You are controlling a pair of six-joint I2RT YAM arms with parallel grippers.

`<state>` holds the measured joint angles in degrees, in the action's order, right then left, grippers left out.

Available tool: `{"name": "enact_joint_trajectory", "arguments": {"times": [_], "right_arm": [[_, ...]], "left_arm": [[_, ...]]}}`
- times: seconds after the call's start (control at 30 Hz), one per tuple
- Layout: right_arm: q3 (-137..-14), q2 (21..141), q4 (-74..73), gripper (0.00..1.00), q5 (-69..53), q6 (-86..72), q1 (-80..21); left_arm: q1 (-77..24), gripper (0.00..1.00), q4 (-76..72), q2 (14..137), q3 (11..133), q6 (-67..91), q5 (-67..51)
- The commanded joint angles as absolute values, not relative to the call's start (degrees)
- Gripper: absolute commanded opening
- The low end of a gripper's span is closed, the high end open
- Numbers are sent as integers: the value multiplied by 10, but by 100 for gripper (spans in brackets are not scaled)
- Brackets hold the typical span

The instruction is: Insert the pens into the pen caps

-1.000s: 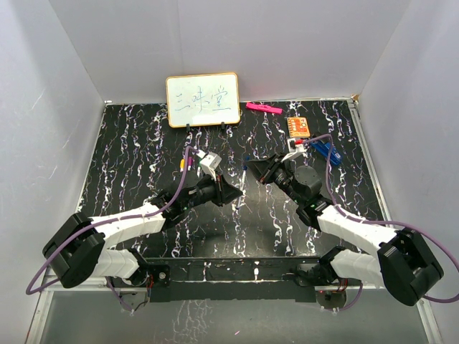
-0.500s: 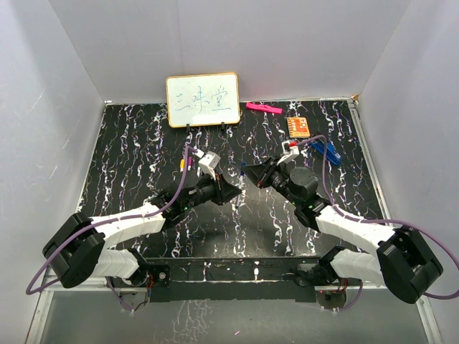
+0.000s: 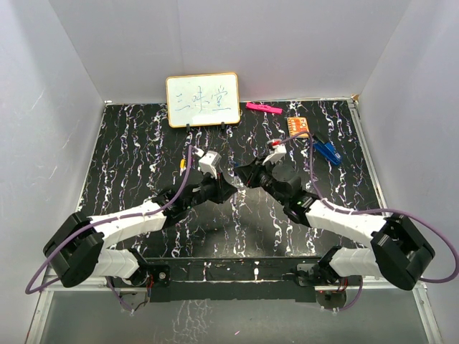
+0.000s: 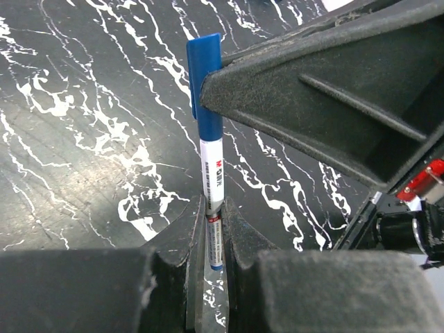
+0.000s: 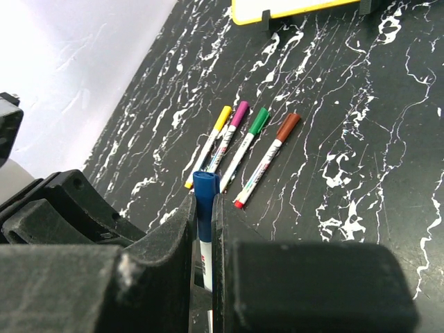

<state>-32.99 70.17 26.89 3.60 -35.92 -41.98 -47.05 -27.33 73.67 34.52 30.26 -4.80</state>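
L gripper (image 4: 211, 258) clamped on the pen (image 4: 214, 177) barrel, R gripper (image 5: 203, 205) pinching the blue cap (image 5: 205, 186) on its far end. Pen & cap share 1 axis, running straight between both arms; looks nearly seated.

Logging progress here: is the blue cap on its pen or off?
On. In the left wrist view the blue cap covers the end of the white pen, no tip showing. Fully seated: cannot tell.
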Motion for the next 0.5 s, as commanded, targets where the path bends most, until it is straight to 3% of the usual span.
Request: {"name": "enact_joint_trajectory", "arguments": {"times": [0.0, 0.47], "right_arm": [[-354, 724, 181, 0, 59, -338, -472], [-387, 791, 91, 0, 97, -349, -515]], "left_arm": [[-471, 0, -345, 714, 401, 272, 15], [-457, 0, -329, 692, 428, 230, 61]]}}
